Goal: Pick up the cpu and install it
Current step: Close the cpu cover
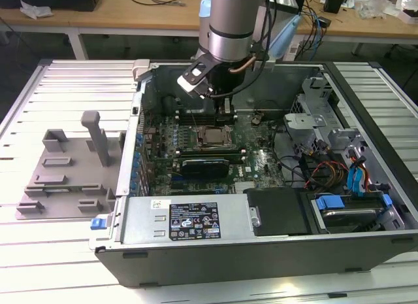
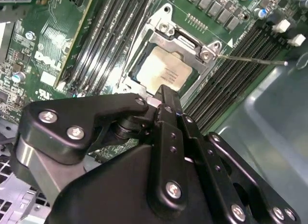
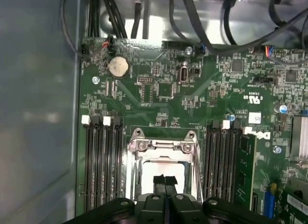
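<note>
1. Closest to the lens in the second wrist view is the gripper (image 2: 166, 96); its black links fill the near side, and its two fingers run together to one narrow tip, with nothing between them.
2. Just under that tip the cpu (image 2: 164, 70) lies flat inside the metal socket frame (image 2: 161, 37) on the green motherboard (image 3: 192, 89); rows of memory slots (image 3: 98, 161) flank it on both sides. I cannot tell whether the tip touches its top.
3. Seen from outside, the arm stands over the open computer case (image 1: 261, 232); a grey holder (image 1: 65, 173) sits on the table at the exterior view's left, well apart.
4. Handling, as I judge it: the cpu is light, thin and stiff; its smooth metal top is likely slippery, and the contact side is fragile — so hold it by two opposite edges of the pale rim and keep it level.
</note>
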